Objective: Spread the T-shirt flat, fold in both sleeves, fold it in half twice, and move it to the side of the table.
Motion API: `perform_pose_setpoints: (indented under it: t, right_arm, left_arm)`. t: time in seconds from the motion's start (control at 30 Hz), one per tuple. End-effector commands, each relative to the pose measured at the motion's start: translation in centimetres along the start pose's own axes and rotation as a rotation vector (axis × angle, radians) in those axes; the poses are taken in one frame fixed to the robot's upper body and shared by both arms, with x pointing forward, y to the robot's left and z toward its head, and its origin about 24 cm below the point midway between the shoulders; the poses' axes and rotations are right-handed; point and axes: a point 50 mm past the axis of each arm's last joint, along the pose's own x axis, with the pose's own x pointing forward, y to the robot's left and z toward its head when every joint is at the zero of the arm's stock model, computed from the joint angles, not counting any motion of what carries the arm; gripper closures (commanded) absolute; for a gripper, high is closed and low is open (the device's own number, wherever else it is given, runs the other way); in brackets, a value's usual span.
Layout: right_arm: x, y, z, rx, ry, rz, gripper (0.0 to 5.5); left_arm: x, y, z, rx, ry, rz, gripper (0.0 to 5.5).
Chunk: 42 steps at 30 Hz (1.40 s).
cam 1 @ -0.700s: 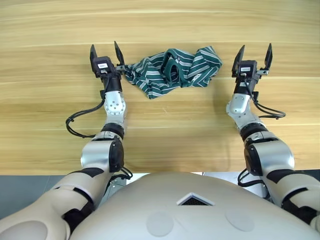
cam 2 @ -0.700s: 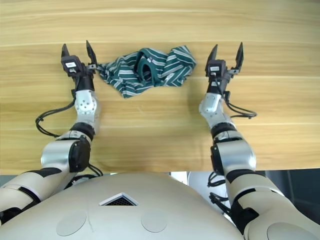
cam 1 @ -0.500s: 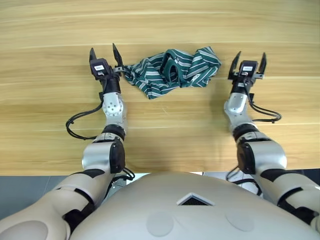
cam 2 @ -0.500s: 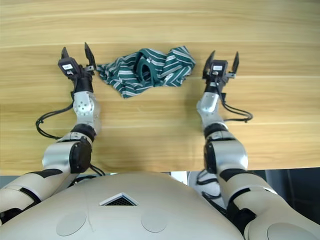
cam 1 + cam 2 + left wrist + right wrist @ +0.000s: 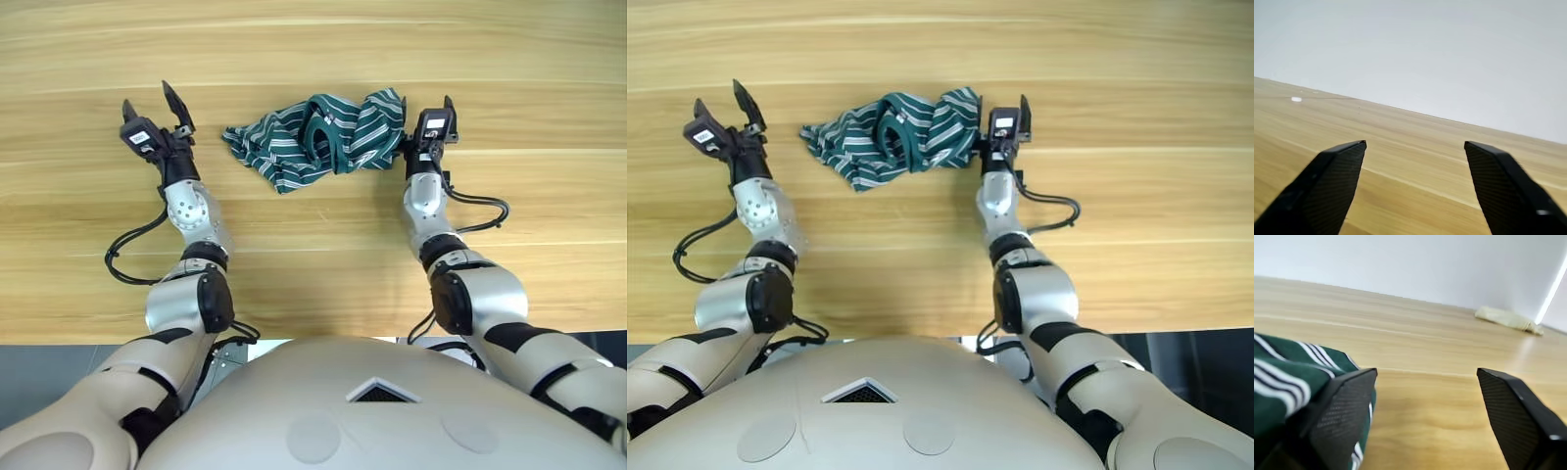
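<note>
I can't read any text from here. The left gripper (image 5: 1415,143) carries a small white sticker (image 5: 138,137) on its back, and the right gripper (image 5: 1426,371) a second sticker (image 5: 432,124), but the print on both is too small for me to make out

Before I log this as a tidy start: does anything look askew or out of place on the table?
Yes. The T-shirt lies crumpled in a heap on the table, fabric bunched around the collar, nothing flat. The open right gripper sits at its right edge; the open left gripper stands apart.
</note>
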Motion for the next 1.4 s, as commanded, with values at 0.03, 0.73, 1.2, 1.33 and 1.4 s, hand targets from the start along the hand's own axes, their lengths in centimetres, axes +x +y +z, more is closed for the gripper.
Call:
perform_pose_setpoints:
  t: [0.03,0.73,1.2,1.33,1.4]
  right_arm:
    - [0.7,-3.2,-0.4,-0.108,-0.018,-0.126,1.71]
    - [2.6,-7.5,3.3,-0.163,-0.272,-0.174,1.71]
    - [-5.9,-10.7,5.4,-0.537,-0.525,0.817,1.71]
    - [-8.9,-8.6,4.6,-0.559,-0.489,1.013,1.71]
    - [-8.7,-7.3,4.4,-0.592,-0.476,1.046,1.71]
  left_arm:
    - [0.4,3.2,0.5,0.140,-0.016,0.037,1.73]
    - [1.6,-3.5,1.9,0.113,-0.100,-0.166,1.73]
    - [-4.5,-1.6,6.8,-0.109,-0.354,-0.981,1.73]
    - [-4.0,-1.1,6.4,-0.124,-0.348,-0.921,1.73]
    - [-3.9,-1.0,6.0,-0.087,-0.333,-0.926,1.73]
